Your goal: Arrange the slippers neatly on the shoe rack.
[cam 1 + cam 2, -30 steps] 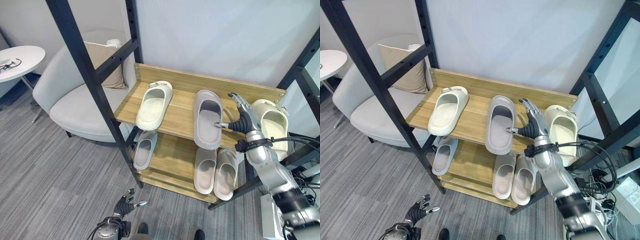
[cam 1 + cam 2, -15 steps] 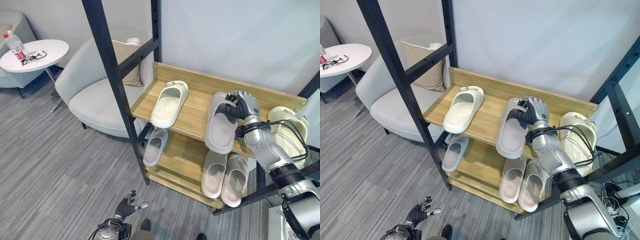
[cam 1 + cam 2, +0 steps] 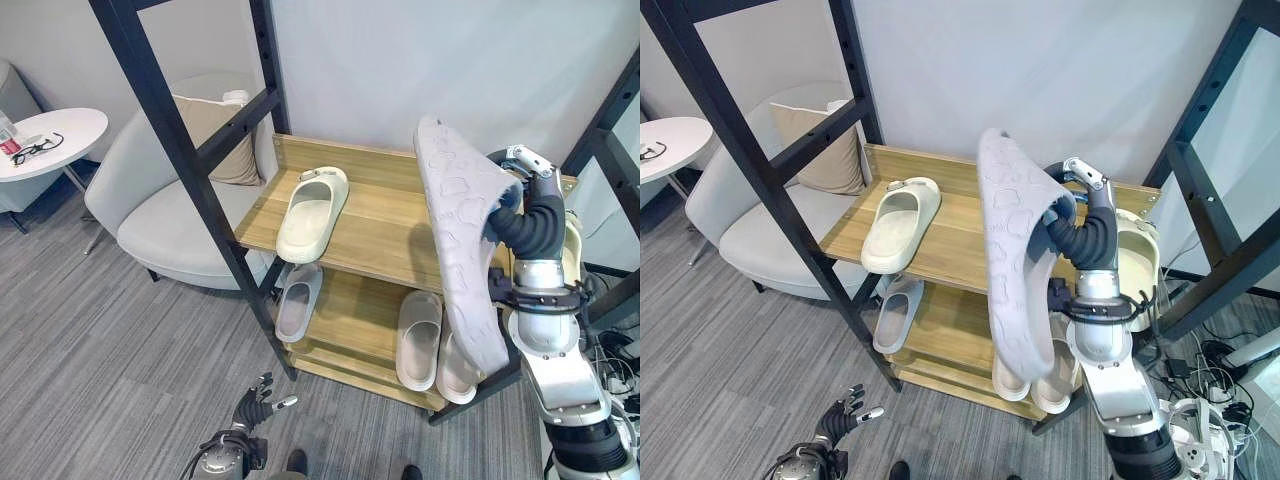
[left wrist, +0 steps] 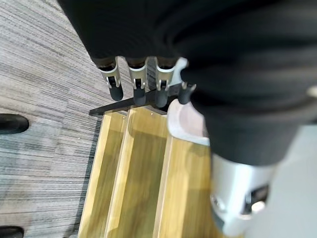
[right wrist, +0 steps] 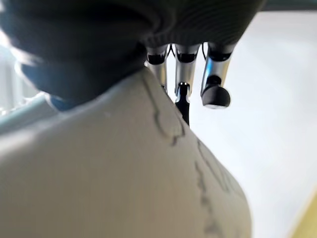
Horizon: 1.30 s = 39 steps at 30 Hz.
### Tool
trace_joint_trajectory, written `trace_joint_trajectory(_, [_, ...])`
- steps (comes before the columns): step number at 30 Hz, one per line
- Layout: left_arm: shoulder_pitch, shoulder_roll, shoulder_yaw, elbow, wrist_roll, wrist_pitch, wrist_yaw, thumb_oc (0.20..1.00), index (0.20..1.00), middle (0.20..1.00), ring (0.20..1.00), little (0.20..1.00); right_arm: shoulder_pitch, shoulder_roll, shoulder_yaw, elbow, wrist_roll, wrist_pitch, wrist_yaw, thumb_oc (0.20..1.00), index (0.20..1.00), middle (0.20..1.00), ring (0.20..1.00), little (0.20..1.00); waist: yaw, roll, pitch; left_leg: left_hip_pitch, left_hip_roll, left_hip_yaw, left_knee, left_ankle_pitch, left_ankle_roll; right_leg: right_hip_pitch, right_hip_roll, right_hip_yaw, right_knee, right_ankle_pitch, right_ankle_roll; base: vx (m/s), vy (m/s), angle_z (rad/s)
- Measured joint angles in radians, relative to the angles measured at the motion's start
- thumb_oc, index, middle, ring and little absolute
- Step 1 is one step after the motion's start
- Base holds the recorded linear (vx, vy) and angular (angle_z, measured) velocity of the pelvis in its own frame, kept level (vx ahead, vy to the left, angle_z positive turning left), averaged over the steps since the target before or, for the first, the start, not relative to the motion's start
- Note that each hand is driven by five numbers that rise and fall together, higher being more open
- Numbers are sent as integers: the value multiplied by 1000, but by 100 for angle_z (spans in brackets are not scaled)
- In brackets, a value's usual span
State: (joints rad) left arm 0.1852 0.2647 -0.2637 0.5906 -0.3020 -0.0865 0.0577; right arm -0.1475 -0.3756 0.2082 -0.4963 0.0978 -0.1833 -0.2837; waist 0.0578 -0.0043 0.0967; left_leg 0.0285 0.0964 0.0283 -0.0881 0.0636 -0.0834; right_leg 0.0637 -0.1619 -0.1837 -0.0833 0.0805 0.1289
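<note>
The robot's right hand [image 3: 522,190] grips a grey foam slipper [image 3: 462,245], sole outward, lifted clear above the right of the two-tier wooden shoe rack [image 3: 385,235]. A cream slipper [image 3: 311,212] lies on the top shelf's left. The left hand [image 3: 252,408] hangs low near the floor, fingers spread.

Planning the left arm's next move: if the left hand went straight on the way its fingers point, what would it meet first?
Probably the rack: the left hand points its fingers at the lower shelves, nothing showing between. Depth is unclear.

Bright, even light; wrist views blurred
</note>
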Motion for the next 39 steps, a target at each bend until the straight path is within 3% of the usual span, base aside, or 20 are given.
trace_joint_trajectory(1, [5, -4, 0, 1, 0, 0, 4, 1000, 1000, 1000, 1000, 1000, 0, -8, 82, 0, 92, -9, 52, 200, 200, 200, 200, 200, 2, -3, -2, 0, 1, 4, 0, 0, 0, 1, 0, 0, 0, 1, 0, -31, -34, -3])
trace_joint_trajectory(6, [1, -4, -2, 12, -1, -4, 22, 1000, 1000, 1000, 1000, 1000, -160, 25, 308, 25, 244, -13, 164, 200, 200, 200, 200, 200, 24, -4, -5, -4, 1, 2, 0, 0, 1, 1, 1, -2, 0, 3, -1, -11, -10, 1])
trace_joint_trajectory(8, [-5, -4, -2, 10, -1, -11, 22, 1000, 1000, 1000, 1000, 1000, -221, 47, 338, 31, 262, -24, 198, 200, 200, 200, 200, 200, 52, -7, -11, -7, 0, -8, 0, 6, -5, 6, 0, -11, 0, 3, -1, -16, -17, 11])
trace_joint_trajectory(10, [-4, 3, -7, 13, -1, -14, 27, 1000, 1000, 1000, 1000, 1000, -278, 69, 378, 72, 289, -32, 207, 200, 200, 200, 200, 200, 53, -14, -20, -7, 0, -16, 0, 6, -5, 2, 1, -14, 0, 2, -1, -9, -8, 10])
trace_joint_trajectory(11, [-4, 4, -6, 12, -1, -17, 28, 1000, 1000, 1000, 1000, 1000, -290, 81, 385, 85, 294, -30, 225, 200, 200, 200, 200, 200, 76, -12, -20, -13, -3, -19, 0, 6, -4, 6, -1, -19, 0, 2, -1, -11, -15, 11])
trace_joint_trajectory(13, [-2, 4, -9, 21, -1, -21, 31, 1000, 1000, 1000, 1000, 1000, -335, 150, 447, 179, 316, -31, 231, 200, 200, 200, 200, 200, 79, -10, -21, -9, -5, -25, 0, 4, -2, 12, -4, -28, 0, 0, 1, 1, -19, 12])
trace_joint_trajectory(19, [-2, 5, 2, 75, -6, -41, 48, 1000, 1000, 1000, 1000, 1000, -294, 153, 536, 341, 264, -1, 299, 200, 200, 200, 200, 200, 108, -14, -16, -11, -9, -50, 0, 1, 2, 28, -6, -56, 0, -10, 3, -16, -11, 14])
trace_joint_trajectory(22, [-13, 6, 2, 87, -6, -43, 55, 1000, 1000, 1000, 1000, 1000, -220, 92, 535, 490, 71, 23, 295, 200, 200, 200, 200, 200, 114, -5, 47, -28, -7, -55, 2, 12, -5, 12, -4, -58, 0, -9, 3, -161, 20, 2])
trace_joint_trajectory(25, [-66, 5, -5, 77, -6, -60, 67, 1000, 1000, 1000, 1000, 1000, -213, 10, 508, 574, -207, 28, 220, 200, 200, 200, 200, 200, 117, 18, 158, -109, -6, -60, 30, 38, -5, -75, -5, -59, 27, 8, -3, -289, 58, 2])
trace_joint_trajectory(29, [-172, 4, -7, 53, -33, -74, 104, 1000, 1000, 1000, 1000, 1000, -271, -46, 475, 659, -451, 93, 112, 200, 200, 200, 200, 200, 120, 52, 304, -191, -8, -74, 94, 37, -3, -153, -10, -58, 100, -1, -10, -244, 43, 6])
trace_joint_trajectory(32, [-238, 20, -10, -20, -82, -118, 137, 1000, 1000, 1000, 1000, 1000, -360, -82, 434, 703, -637, 107, -8, 200, 200, 200, 200, 200, 128, 64, 396, -312, -16, -77, 228, 1, 3, -298, -38, -36, 280, -62, -19, -208, 44, -1])
trace_joint_trajectory(36, [-302, 34, -26, -37, -99, -128, 142, 1000, 1000, 1000, 1000, 1000, -430, -118, 385, 791, -742, 129, -116, 200, 200, 200, 200, 200, 136, 71, 428, -411, -35, -101, 336, -31, 8, -401, -70, -34, 428, -126, -31, -105, 57, 17])
trace_joint_trajectory(39, [-434, 98, -109, -62, -110, -148, 164, 1000, 1000, 1000, 1000, 1000, -581, -168, 360, 944, -817, 203, -242, 200, 200, 200, 200, 200, 138, 62, 434, -548, -50, -107, 457, -72, 21, -543, -92, -9, 554, -168, -39, -75, 74, 5])
